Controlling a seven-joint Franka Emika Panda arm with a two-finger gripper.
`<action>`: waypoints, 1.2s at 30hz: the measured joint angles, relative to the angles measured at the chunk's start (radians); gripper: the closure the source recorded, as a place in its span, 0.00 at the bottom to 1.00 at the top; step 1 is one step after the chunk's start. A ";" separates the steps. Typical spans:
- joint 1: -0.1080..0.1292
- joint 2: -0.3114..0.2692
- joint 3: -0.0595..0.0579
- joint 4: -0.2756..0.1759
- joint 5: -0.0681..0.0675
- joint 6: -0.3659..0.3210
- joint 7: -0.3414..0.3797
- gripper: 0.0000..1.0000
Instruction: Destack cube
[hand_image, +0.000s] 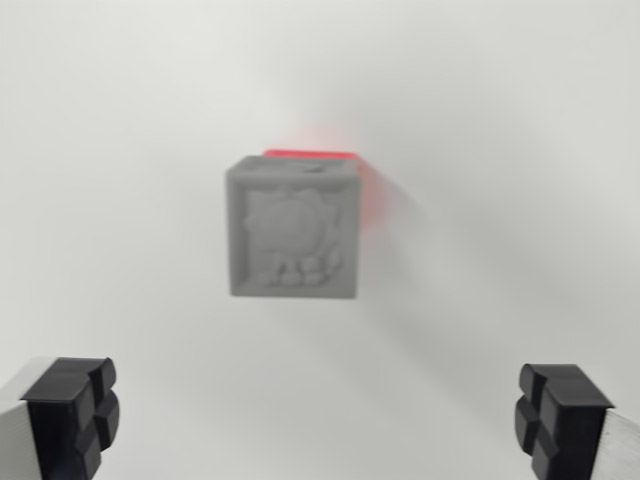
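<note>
A: How did the gripper stand at that moment?

B: Spread wide. One black finger pad sat at the bottom left corner of the wrist view, and the other pad at the bottom right corner, with bare white surface between them. They had hold of nothing and touched nothing.

A: And the cube?

B: The grey cube lay farther off, close to the middle of the view and a little left of centre, well apart from both pads. Its top face carried a raised figure inside a square frame, though the blur kept me from making out what the figure was.

A: Was it sitting on anything?

B: Yes, a red cube was beneath it. Only a thin red strip showed along the grey cube's far edge and down its right side, so the grey one covered most of it.

A: What lay around them?

B: The plain white table, with a faint shadow running right and toward the near side from the stack.
</note>
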 joint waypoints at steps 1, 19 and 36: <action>0.004 0.002 0.004 -0.004 -0.001 0.005 -0.004 0.00; 0.012 0.164 -0.003 -0.033 -0.062 0.189 0.027 0.00; 0.027 0.299 -0.029 -0.028 -0.125 0.316 0.071 0.00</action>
